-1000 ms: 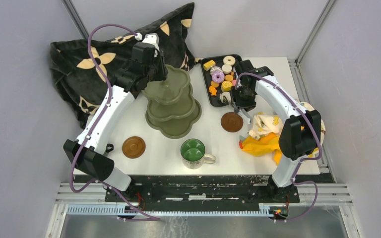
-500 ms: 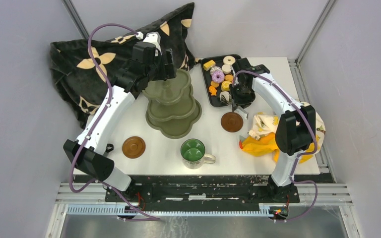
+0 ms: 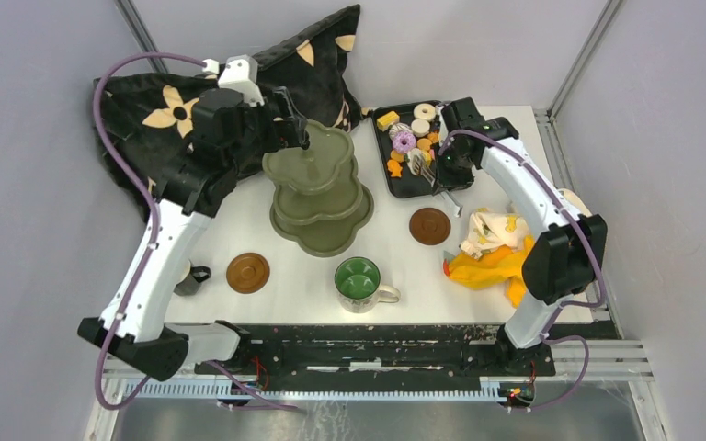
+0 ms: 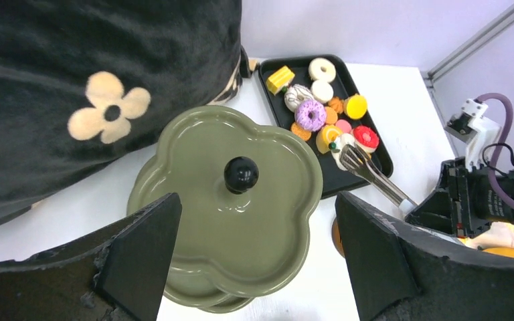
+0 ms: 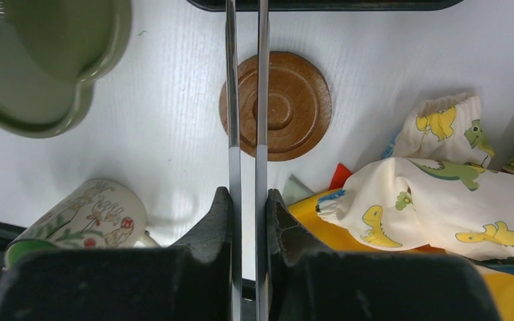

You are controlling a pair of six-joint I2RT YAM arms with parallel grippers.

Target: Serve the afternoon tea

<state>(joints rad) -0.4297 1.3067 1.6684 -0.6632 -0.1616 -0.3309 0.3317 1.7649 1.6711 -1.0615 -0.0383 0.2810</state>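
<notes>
The olive-green three-tier stand [image 3: 317, 188] stands mid-table, its black knob [image 4: 241, 174] showing between my left gripper's fingers. My left gripper [image 3: 285, 124] hovers open above the top tier [image 4: 258, 207], touching nothing. Small toy pastries, among them a purple donut [image 3: 404, 141] [image 4: 310, 114], lie in a black tray [image 3: 397, 188] at the back right. My right gripper [image 3: 450, 161] [image 5: 244, 194] is shut on metal tongs [image 5: 231, 100], whose tips [image 4: 351, 152] rest among the pastries beside a red-topped one [image 4: 366, 137]. Whether the tongs hold a pastry I cannot tell.
A green-lined mug [image 3: 358, 280] [image 5: 83, 214] stands near the front. Brown saucers lie at the right [image 3: 430, 226] [image 5: 288, 107] and left [image 3: 247, 272]. A black flowered cushion [image 3: 175, 110] fills the back left. Yellow and dinosaur-print cloths [image 3: 492, 248] [image 5: 455, 194] lie at the right.
My left gripper opened, let go of the stand's knob and lifted away to the left. My right gripper squeezed the tongs nearly together over the tray.
</notes>
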